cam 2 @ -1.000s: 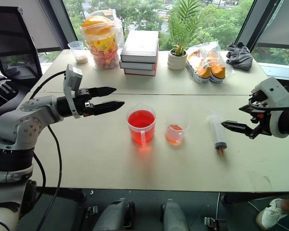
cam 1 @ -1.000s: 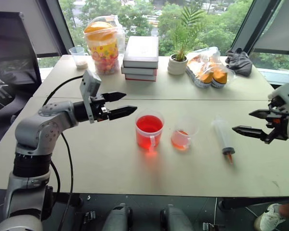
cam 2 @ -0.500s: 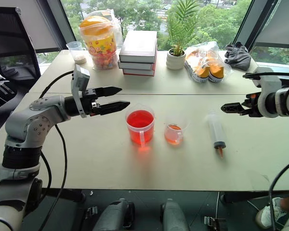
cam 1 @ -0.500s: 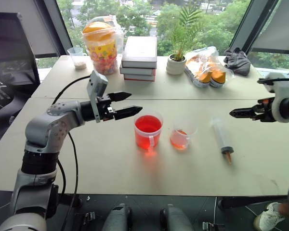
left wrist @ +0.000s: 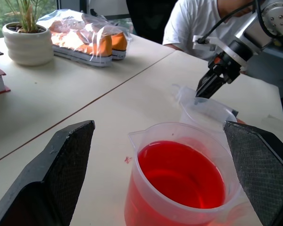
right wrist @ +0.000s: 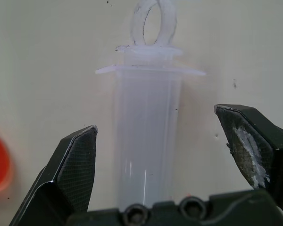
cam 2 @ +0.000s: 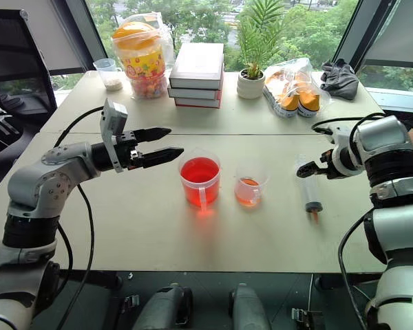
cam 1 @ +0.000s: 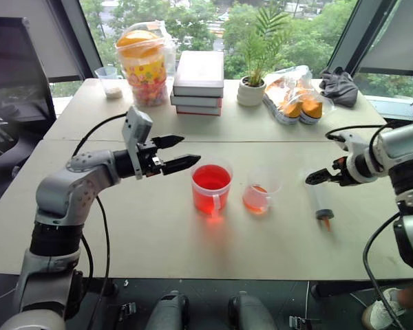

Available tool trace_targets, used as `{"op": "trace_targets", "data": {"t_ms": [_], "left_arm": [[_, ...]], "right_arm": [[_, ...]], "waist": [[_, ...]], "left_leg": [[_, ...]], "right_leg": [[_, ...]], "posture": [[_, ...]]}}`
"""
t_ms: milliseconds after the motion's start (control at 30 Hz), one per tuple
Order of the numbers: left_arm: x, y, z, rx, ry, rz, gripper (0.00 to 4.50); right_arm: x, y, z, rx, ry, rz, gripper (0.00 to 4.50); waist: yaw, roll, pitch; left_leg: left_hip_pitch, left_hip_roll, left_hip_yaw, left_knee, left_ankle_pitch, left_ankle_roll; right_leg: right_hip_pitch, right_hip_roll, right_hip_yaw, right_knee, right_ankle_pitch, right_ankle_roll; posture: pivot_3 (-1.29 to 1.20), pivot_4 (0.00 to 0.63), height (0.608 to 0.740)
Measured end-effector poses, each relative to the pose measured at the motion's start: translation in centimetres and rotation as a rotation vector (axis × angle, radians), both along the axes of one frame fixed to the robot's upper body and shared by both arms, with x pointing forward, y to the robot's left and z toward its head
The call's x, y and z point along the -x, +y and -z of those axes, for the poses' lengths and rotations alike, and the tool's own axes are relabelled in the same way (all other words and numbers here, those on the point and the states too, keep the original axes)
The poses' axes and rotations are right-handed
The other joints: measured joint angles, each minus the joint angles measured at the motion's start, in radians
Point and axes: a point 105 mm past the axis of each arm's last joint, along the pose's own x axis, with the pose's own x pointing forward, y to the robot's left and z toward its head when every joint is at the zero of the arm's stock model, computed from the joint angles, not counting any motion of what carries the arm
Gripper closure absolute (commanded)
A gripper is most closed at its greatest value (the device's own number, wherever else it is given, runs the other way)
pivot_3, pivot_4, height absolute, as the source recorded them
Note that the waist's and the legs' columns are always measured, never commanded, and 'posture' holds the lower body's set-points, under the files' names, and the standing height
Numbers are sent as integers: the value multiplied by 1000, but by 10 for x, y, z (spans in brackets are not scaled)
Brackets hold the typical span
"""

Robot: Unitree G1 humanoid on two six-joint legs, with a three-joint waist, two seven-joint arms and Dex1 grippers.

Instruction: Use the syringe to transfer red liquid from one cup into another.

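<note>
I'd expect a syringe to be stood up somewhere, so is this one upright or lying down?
Lying down. The syringe rests flat on the table, orange tip toward the near edge.

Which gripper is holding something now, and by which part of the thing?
Nothing is held. The right gripper is open, its fingers on either side of the syringe barrel without closing on it. The left gripper is open in the air beside the larger red cup.

Table (cam 1: pixel 158 240) with cups, syringe (cam 1: pixel 321 196)
</note>
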Motion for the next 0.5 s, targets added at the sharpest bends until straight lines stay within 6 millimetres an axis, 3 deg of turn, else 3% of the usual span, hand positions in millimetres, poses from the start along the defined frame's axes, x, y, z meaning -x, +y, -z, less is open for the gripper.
{"op": "trace_targets", "data": {"t_ms": [100, 133, 200, 300, 367, 500], "left_arm": [[1, 4, 0, 4, -1, -20, 0], [1, 5, -1, 6, -5, -27, 0], [2, 5, -2, 1, -12, -30, 0], [4, 4, 0, 0, -3, -26, 0], [4, 5, 1, -2, 6, -27, 0], [5, 8, 2, -15, 5, -29, 0]], "right_arm": [[-1, 3, 5, 13, 14, -24, 111], [-1, 4, 8, 15, 21, -27, 339], [-2, 2, 9, 31, 22, -31, 922], [-1, 0, 10, 42, 27, -35, 2482], [-2, 1, 9, 42, 25, -45, 3108], [-2, 3, 9, 49, 29, -59, 3111]], "waist": [[2, 0, 0], [2, 0, 0], [3, 0, 0], [1, 0, 0], [1, 0, 0], [0, 0, 0]], "left_leg": [[0, 0, 0, 0, 0, 0], [0, 0, 0, 0, 0, 0], [0, 0, 0, 1, 0, 0], [0, -1, 0, 1, 0, 0], [1, 0, 0, 1, 0, 0], [1, 0, 0, 1, 0, 0]], "right_leg": [[0, 0, 0, 0, 0, 0], [0, 0, 0, 0, 0, 0], [1, 0, 0, 0, 0, 0], [1, 0, 0, 0, 0, 0], [1, 0, 0, 0, 0, 0], [1, 0, 0, 0, 0, 0]], "posture": [[0, 150, 740], [0, 150, 740], [0, 150, 740], [0, 150, 740], [0, 150, 740], [0, 150, 740]]}}
